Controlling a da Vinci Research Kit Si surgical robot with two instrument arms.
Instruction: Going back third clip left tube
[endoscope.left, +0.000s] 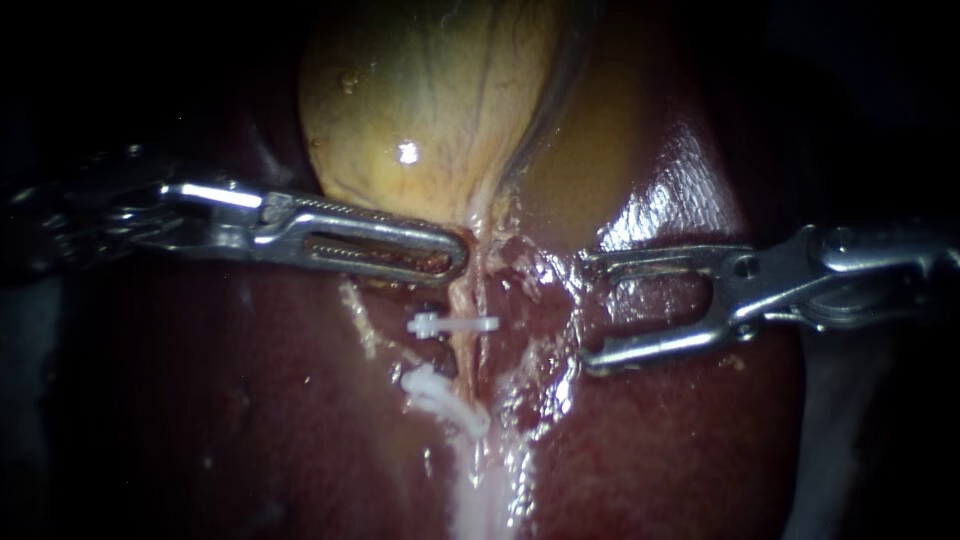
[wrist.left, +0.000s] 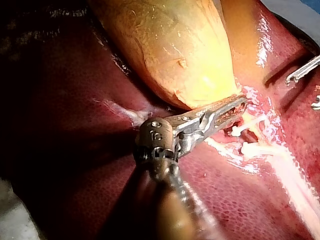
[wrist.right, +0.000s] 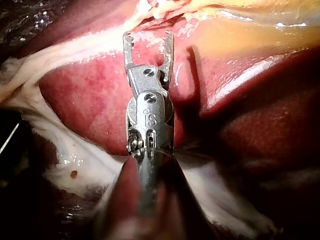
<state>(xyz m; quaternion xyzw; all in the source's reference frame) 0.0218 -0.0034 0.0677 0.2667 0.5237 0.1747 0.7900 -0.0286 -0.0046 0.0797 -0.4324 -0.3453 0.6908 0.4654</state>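
The yellow gallbladder (endoscope.left: 430, 110) lies on the dark red liver (endoscope.left: 680, 450). My left instrument (endoscope.left: 455, 255) has its slotted jaws shut on the tissue at the gallbladder's narrow lower end (wrist.left: 235, 106). Below it a pale tube (endoscope.left: 462, 352) runs downward. One white clip (endoscope.left: 452, 325) sits across the tube, and more white clip material (endoscope.left: 440, 393) is bunched lower down; both show in the left wrist view as well (wrist.left: 246, 128). My right instrument (endoscope.left: 586, 315) stands to the right of the tube with its jaws wide open and nothing between them (wrist.right: 148, 35).
Wet, raw tissue (endoscope.left: 530, 290) glistens between the tube and my right instrument. A white strand (endoscope.left: 475, 500) runs down from the clips. Liver surrounds the field on both sides. The right instrument's open tips (wrist.left: 300, 75) show at the far edge of the left wrist view.
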